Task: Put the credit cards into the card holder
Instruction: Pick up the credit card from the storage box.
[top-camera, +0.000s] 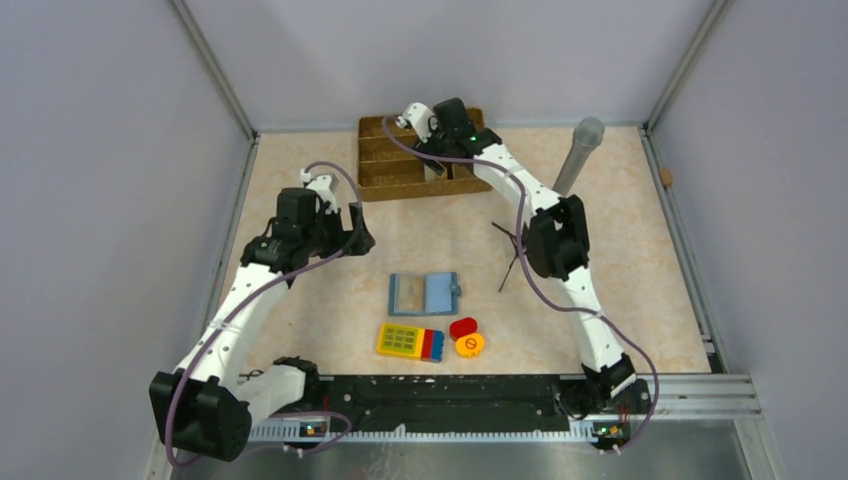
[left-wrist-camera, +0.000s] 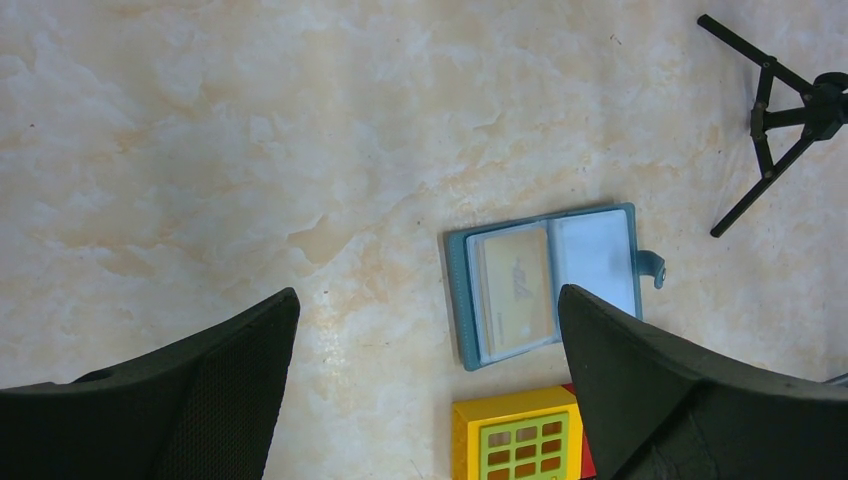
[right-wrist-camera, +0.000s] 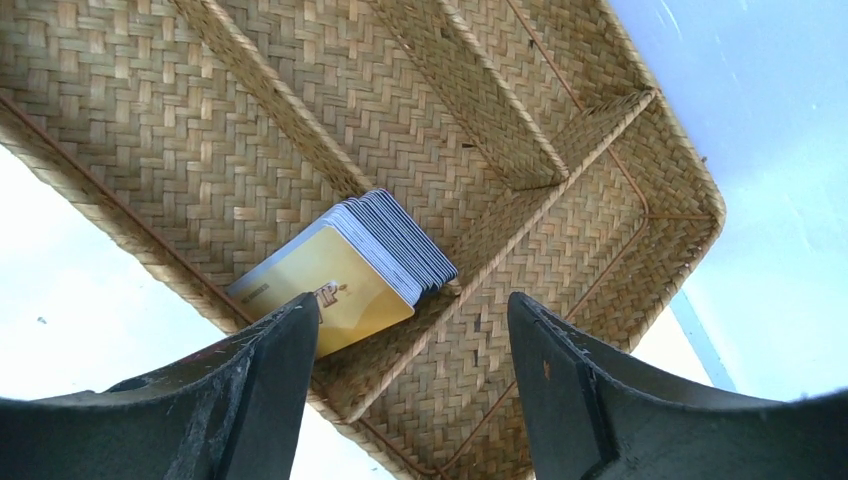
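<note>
Beige marbled tabletop (top-camera: 330, 300), grey walls on three sides; wicker tray (top-camera: 385, 170) at the far edge, card holder (top-camera: 425, 292) lying open and flat mid-table, well apart from the tray; one tan card looks already seated in its left pocket. The credit cards (right-wrist-camera: 350, 265) are a stack in one tray compartment, tilted and leaning on a woven divider; right gripper (right-wrist-camera: 408, 310) hangs directly over them, jaws wide, nothing held; stack sits just beyond the tips, offset toward the left finger (right-wrist-camera: 270, 370), which hides one corner, so long axis probably runs diagonal to the jaw line, not certain. Divider and tray wall close on both sides; tight room for the fingers. Left gripper (left-wrist-camera: 428, 295) fully spread, empty, over bare table to the left of the holder and farther back; keypad block (left-wrist-camera: 515, 440) just beside the holder's near edge; right arm clearly nearer the cards.
</note>
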